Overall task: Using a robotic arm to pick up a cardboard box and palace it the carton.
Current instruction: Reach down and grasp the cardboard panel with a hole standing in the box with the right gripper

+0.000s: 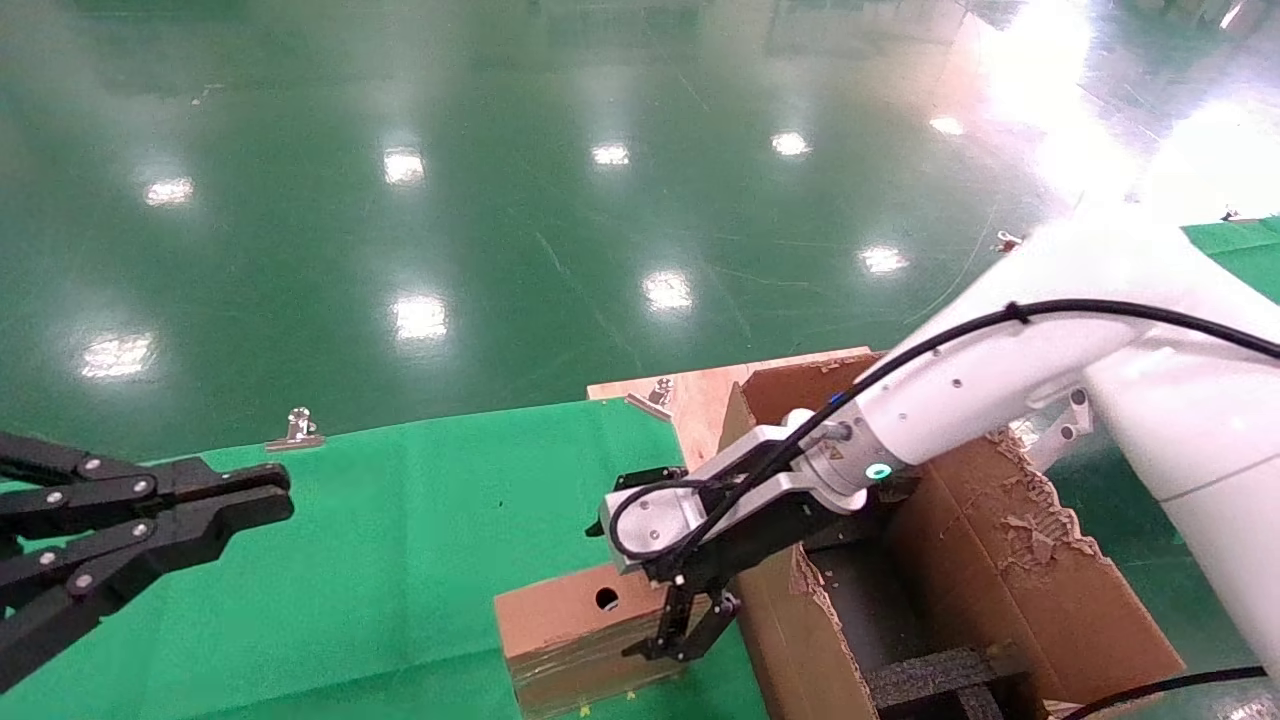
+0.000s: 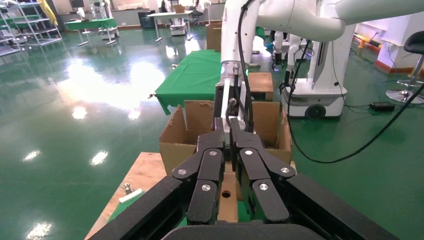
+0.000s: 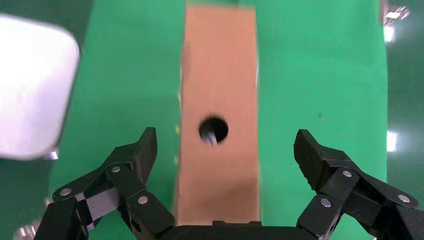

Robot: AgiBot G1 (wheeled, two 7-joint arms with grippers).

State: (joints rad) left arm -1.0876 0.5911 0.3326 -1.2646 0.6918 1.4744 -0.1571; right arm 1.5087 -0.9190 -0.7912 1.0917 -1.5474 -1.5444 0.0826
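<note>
Straddling cardboard box (image 3: 219,115) | right gripper (image 3: 225,150) spread wide | wrist-only

Your work surface is a table draped in a green cloth (image 1: 380,560), with a bare wooden board (image 1: 700,395) showing at its far corner, all standing on a glossy green floor (image 1: 500,200). On the cloth you have the cardboard box (image 1: 570,625), lying flat with its round hole facing up, just beside the carton (image 1: 1000,560). Two metal clips (image 1: 296,430) sit at the cloth's far edge, one of them by the board.
</note>
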